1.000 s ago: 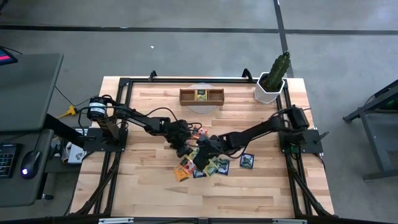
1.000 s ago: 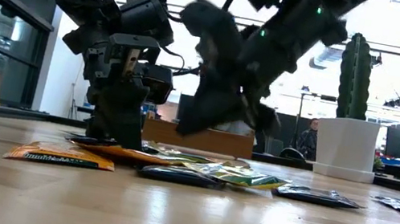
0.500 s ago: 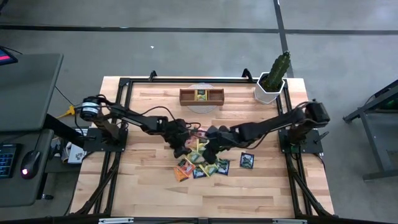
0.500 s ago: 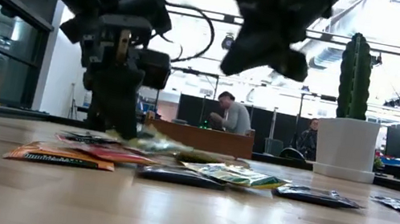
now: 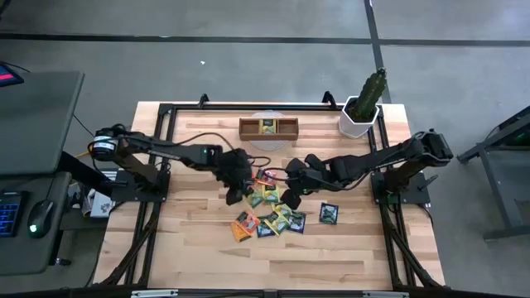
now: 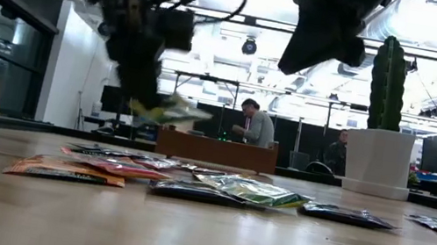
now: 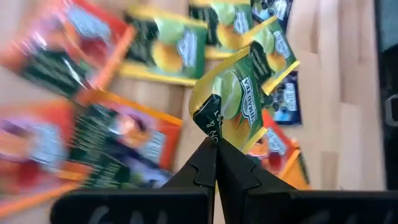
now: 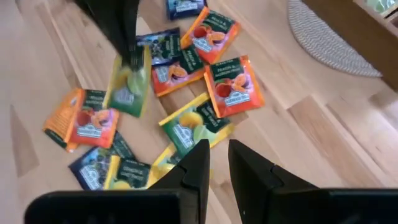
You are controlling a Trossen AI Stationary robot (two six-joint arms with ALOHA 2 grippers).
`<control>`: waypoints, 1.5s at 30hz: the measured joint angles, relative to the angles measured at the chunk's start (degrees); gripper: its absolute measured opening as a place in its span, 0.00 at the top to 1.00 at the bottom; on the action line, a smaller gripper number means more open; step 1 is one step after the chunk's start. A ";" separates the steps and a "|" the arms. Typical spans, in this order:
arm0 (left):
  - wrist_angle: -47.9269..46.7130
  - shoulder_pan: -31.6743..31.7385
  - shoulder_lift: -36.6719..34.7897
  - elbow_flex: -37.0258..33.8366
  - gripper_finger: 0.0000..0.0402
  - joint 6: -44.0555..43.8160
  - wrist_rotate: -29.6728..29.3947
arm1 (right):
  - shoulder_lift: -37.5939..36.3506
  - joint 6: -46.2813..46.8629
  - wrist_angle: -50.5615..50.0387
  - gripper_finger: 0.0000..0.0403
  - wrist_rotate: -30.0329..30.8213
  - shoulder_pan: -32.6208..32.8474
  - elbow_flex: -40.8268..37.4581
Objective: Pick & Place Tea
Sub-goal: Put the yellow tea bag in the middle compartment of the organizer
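One sachet lifted: the left pincer [image 7: 214,148] is closed tight on a yellow-green tea sachet [image 7: 239,102], gripping only a folded corner, so the packet hangs above the pile.
Pile: the other tea sachets [image 5: 269,213], orange, yellow-green and dark blue, lie loosely overlapped on the wooden surface [image 5: 199,248] between the two arms.
Right pincer: right pincer [image 8: 214,163] hovers above the pile with its fingers a narrow gap apart and nothing between them.
Destination: the wooden tray [image 5: 268,127] sits well apart at the far edge, with one sachet already in its middle compartment; a potted cactus [image 5: 364,103] stands beside it.
Risk, grip: the hold on a mere corner looks thin, so the foil could slip out or swing on the way to the tray.
Risk, arms: both pincers are near each other over the pile, so a careless sweep could bump them or scatter sachets.
Risk, placement: a dangling packet may catch the tray's wall and land outside it.
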 joint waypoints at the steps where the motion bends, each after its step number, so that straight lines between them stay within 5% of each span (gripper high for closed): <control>1: -3.95 0.53 -0.04 2.82 1.00 2.88 -1.39 | 0.00 -0.14 -0.58 0.86 -0.09 -0.15 0.00; 10: -27.49 8.00 1.31 23.32 1.00 23.69 -16.05 | -0.10 -0.72 -12.62 0.86 -1.52 -0.57 0.00; 17: -31.01 17.36 5.39 30.57 1.00 30.65 -16.86 | -4.12 -0.26 -19.71 0.86 1.66 -0.52 -0.02; 26: -36.45 23.92 16.97 43.59 1.00 42.47 -16.29 | -18.65 -0.64 -25.04 0.86 4.62 -0.50 -0.02; 36: -42.58 23.38 30.57 61.88 1.00 46.47 -35.76 | -32.69 0.39 -30.62 0.86 5.98 -0.50 -0.02; 45: -39.00 18.93 33.46 63.53 1.00 53.70 -40.85 | -38.84 0.45 -35.35 0.86 10.06 -0.50 -0.02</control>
